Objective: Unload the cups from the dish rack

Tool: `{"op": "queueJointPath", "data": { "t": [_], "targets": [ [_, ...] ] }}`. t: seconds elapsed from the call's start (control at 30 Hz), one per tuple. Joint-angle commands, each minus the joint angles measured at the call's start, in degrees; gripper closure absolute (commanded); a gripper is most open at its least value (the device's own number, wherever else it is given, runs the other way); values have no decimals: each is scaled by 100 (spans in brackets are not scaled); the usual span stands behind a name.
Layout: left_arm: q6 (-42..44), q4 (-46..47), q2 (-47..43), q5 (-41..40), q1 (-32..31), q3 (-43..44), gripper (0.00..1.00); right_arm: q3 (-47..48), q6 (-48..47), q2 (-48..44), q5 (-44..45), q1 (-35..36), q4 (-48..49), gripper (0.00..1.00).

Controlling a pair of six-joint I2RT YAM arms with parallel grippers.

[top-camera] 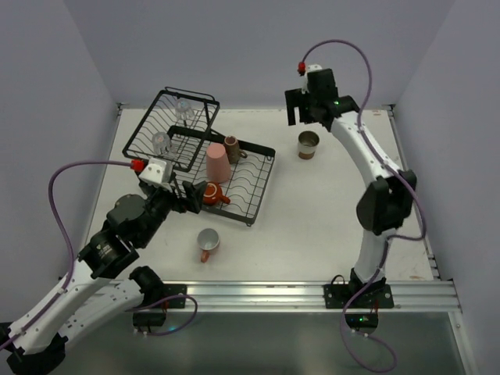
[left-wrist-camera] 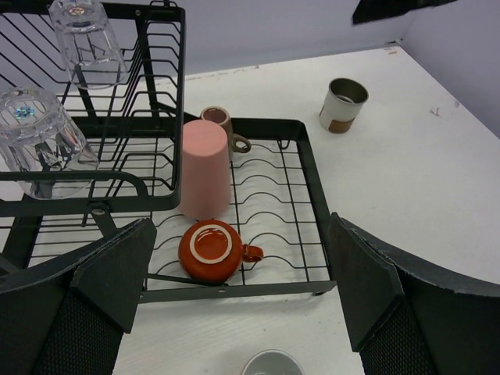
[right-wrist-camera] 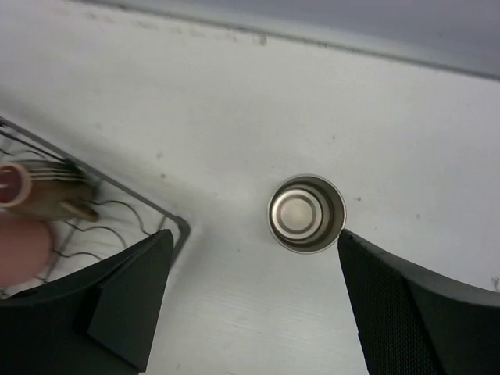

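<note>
left gripper [left-wrist-camera: 238, 273], fingers spread wide, hangs at the dish rack [left-wrist-camera: 258, 288] near rim, facing the upturned orange-red mug [left-wrist-camera: 212, 250]. behind it stand the salmon tumbler [left-wrist-camera: 205, 168] and the small brown cup [left-wrist-camera: 221, 123]; one clear glass [left-wrist-camera: 39, 141] and a second clear glass [left-wrist-camera: 86, 43] sit in the tilted basket. right gripper [right-wrist-camera: 254, 297], also open-fingered, hovers over the upright cream-and-brown cup [right-wrist-camera: 306, 213] on the table [right-wrist-camera: 391, 117]. the grey mug [top-camera: 208, 242] sits on the table near the rack's front.

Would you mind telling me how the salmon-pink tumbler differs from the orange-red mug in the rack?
The tumbler is tall, pale pink and handleless; the orange-red mug is squat, deeper in colour and has a handle. The tumbler stands behind the mug, which sits by the near edge of the dish rack. Both rest bottom-up.
</note>
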Motion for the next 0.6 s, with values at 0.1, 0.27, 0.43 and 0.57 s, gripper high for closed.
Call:
{"op": "queueJointPath", "data": {
  "t": [0.1, 0.27, 0.43, 0.57],
  "targets": [
    [100, 224, 45, -106, 25, 130, 0, -3013, 965, -2805, -1726, 262, 3064, 15],
    [-119, 172, 97, 61, 25, 139, 0, -5057, 1135, -3974, -2925, 904, 4500, 39],
    [-102, 154, 45, -114, 33, 131, 0, -5824, 941, -3889, -2936, 1967, 4835, 46],
    [-49, 180, -61, -343, 25, -45, 0, -5904, 1003, -3494, -2821, 2223, 4879, 48]
  ]
}}
